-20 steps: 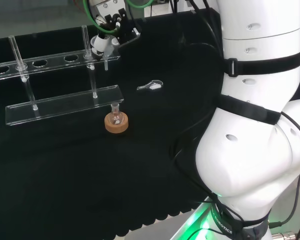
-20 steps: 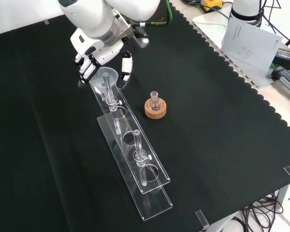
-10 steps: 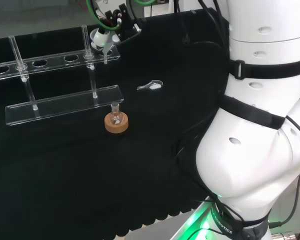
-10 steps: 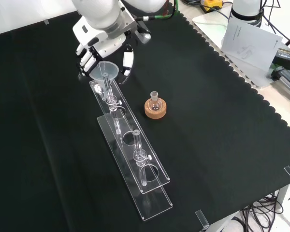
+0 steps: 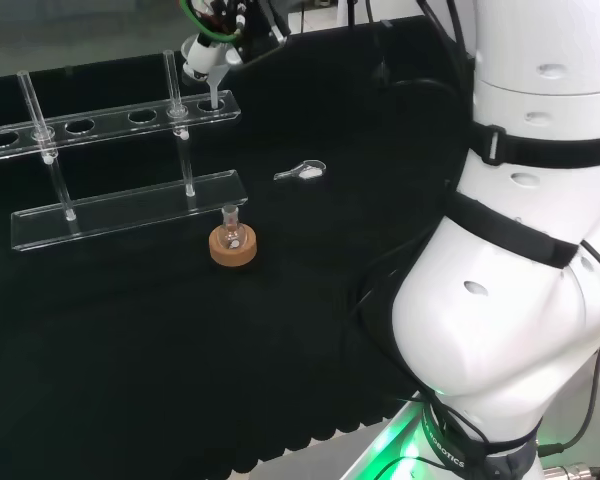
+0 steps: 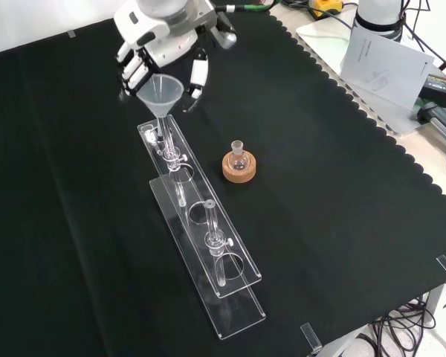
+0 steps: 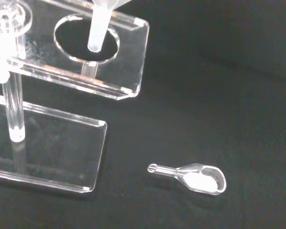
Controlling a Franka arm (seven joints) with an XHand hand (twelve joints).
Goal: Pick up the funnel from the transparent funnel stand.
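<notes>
A translucent white funnel (image 6: 160, 92) and clear funnel stand (image 6: 208, 245) contrast with the black cloth (image 6: 342, 186), a tan cork ring (image 6: 239, 167), and the black-and-white hand (image 6: 160, 56)

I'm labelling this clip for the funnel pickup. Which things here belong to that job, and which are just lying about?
Belongs to the job:
hand
funnel, held by the hand
transparent funnel stand

Just lying about:
small flask on its cork ring
small clear scoop on the cloth
</notes>
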